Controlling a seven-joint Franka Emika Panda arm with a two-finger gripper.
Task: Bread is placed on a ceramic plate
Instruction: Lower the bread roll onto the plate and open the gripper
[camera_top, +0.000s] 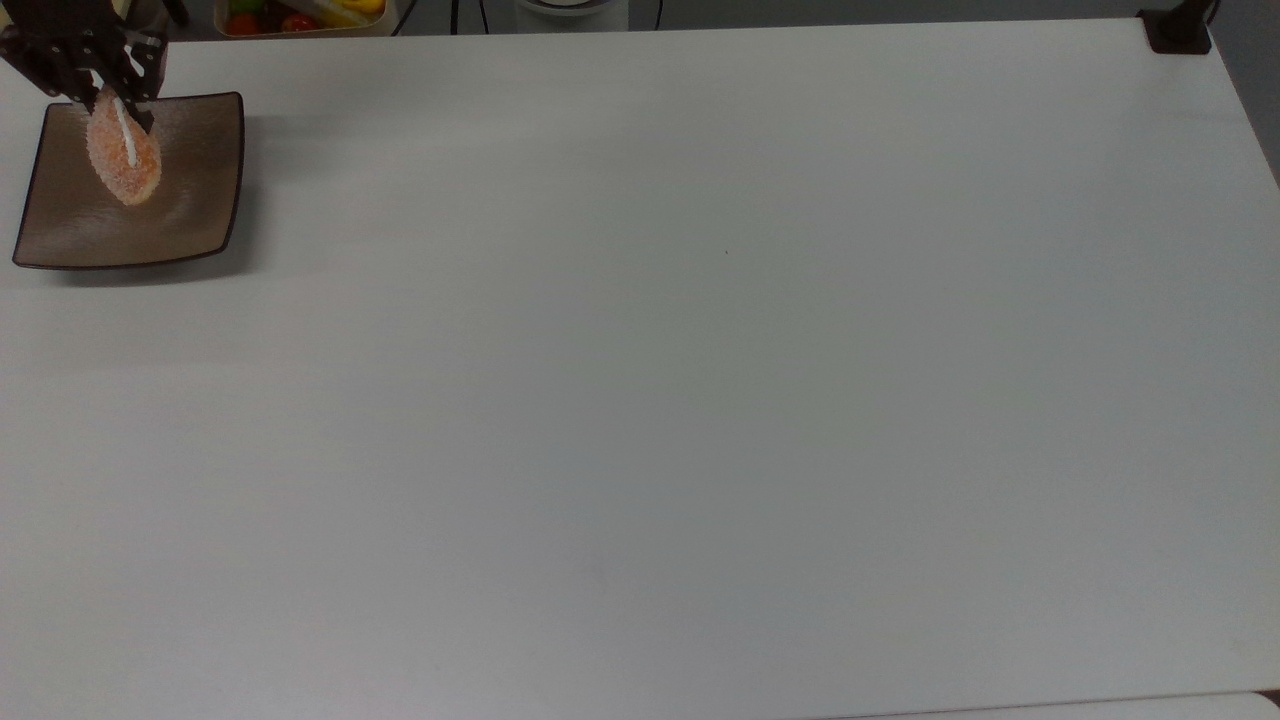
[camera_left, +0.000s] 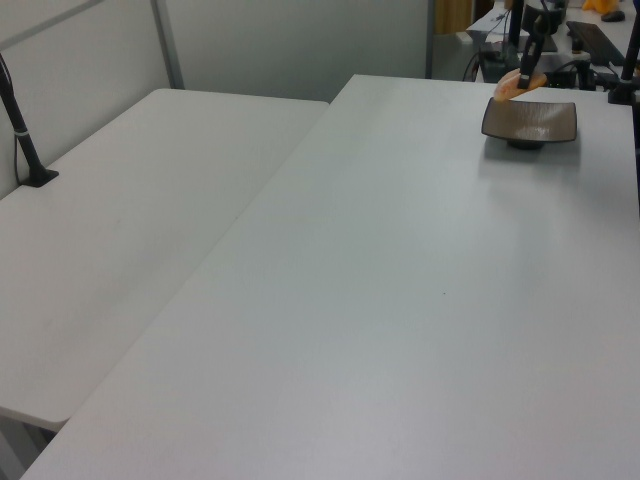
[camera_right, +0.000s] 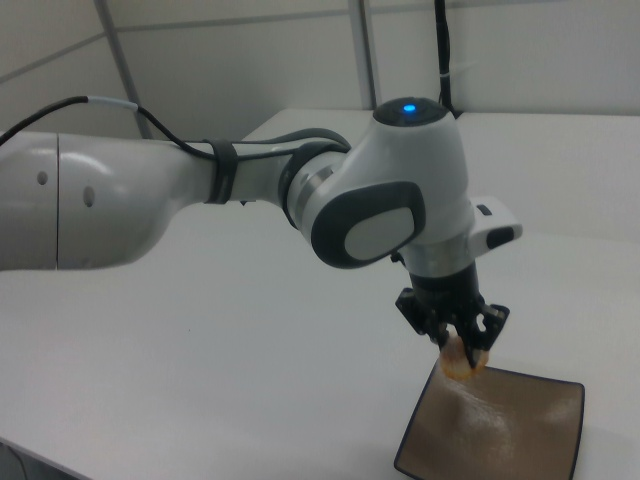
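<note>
Hand (camera_top: 112, 92) grips bread (camera_top: 124, 160) over ceramic plate (camera_top: 195, 215) (table (camera_top: 700, 350) bare).

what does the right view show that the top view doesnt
The right view alone shows the white arm with its blue light. The top view alone shows the whole white table, a tub of colourful items and the bread's white stripe. Both show the gripper holding the bread above the ceramic plate.
</note>
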